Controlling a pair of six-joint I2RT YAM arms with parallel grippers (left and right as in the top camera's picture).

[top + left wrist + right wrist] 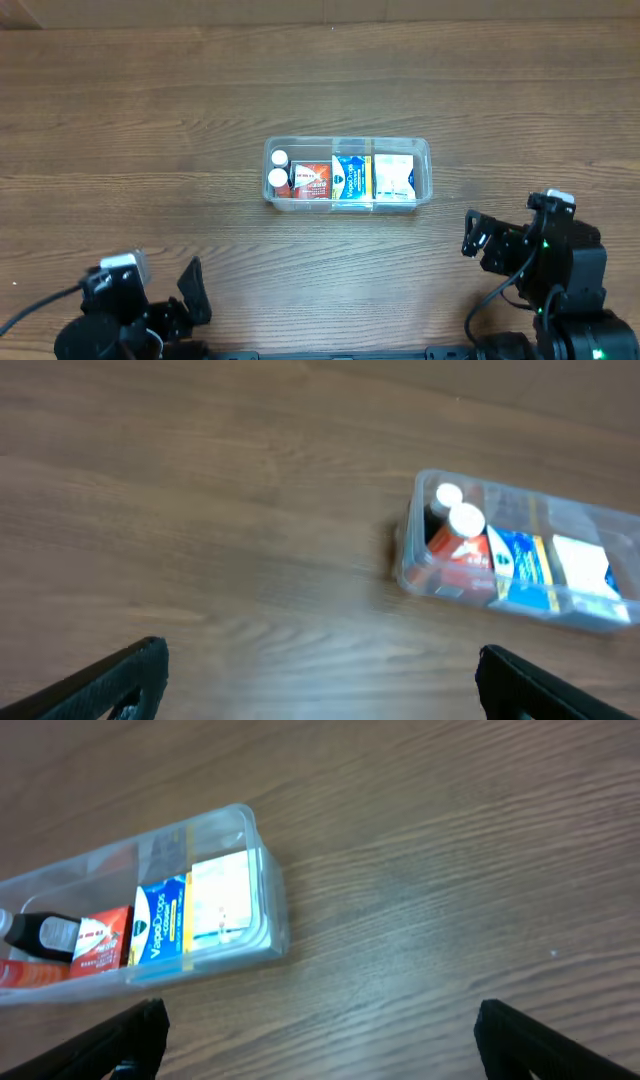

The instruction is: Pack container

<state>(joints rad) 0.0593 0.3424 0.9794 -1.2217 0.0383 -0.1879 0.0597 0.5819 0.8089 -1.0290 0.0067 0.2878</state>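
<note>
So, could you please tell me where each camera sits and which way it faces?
Overhead: fixed above the table, looking straight down at the container; left arm and right arm show at the bottom edge.
Left wrist: on the left arm, facing forward over the table, container at right; its jaws, wide apart, show in the lower corners.
Right wrist: on the right arm, container at left; jaws wide apart in the lower corners.
Shared: all three see the container.
</note>
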